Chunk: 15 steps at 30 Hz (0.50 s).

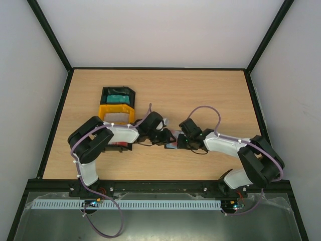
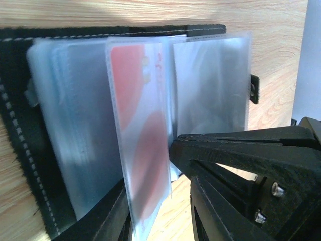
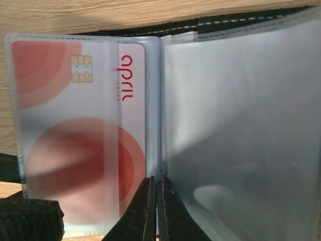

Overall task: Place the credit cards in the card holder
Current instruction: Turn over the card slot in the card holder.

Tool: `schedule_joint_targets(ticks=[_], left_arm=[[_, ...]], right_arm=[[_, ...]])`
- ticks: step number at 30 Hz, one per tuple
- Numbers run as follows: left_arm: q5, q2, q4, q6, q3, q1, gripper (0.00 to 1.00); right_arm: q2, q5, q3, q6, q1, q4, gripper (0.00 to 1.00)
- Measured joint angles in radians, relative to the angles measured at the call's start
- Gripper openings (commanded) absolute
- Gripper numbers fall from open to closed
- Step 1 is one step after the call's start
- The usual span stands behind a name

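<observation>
The right gripper [image 3: 156, 186] is clenched shut at the seam between the clear sleeves [image 3: 241, 125] of the open card holder [image 3: 241, 22]. The left gripper [image 2: 150, 170] straddles the sleeve containing the red-and-white card [image 2: 140, 115]; I cannot tell whether its fingers press it. The card holder lies on the table [image 1: 210, 90] between both grippers. Beyond the holder to the left stands a yellow tray [image 1: 116, 106], then a black tray [image 1: 105, 93] with a teal card [image 1: 118, 98].
</observation>
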Motion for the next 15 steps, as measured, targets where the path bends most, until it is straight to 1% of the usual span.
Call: schedule_joint_targets(ticks=[2, 5, 7, 10, 13, 15], left_arm=[[0.008, 0.005, 0.001, 0.007, 0.013, -0.006, 0.33], [0.023, 0.007, 0.002, 0.023, 0.037, -0.021, 0.34], [0.031, 0.008, 0.003, 0.031, 0.054, -0.03, 0.35], [0.039, 0.011, 0.009, 0.042, 0.078, -0.037, 0.36], [0.045, 0.03, 0.009, 0.048, 0.104, -0.042, 0.37], [0.051, 0.051, 0.007, 0.052, 0.126, -0.045, 0.38]], right_arm=[[-0.018, 0.011, -0.013, 0.01, 0.0, 0.003, 0.05], [-0.055, 0.033, -0.034, 0.026, 0.0, 0.0, 0.15], [-0.089, 0.054, -0.044, 0.041, 0.0, -0.003, 0.2], [-0.159, 0.106, -0.055, 0.07, 0.0, -0.009, 0.23], [-0.241, 0.175, -0.058, 0.1, 0.0, -0.02, 0.29], [-0.286, 0.237, -0.058, 0.126, 0.0, -0.038, 0.31]])
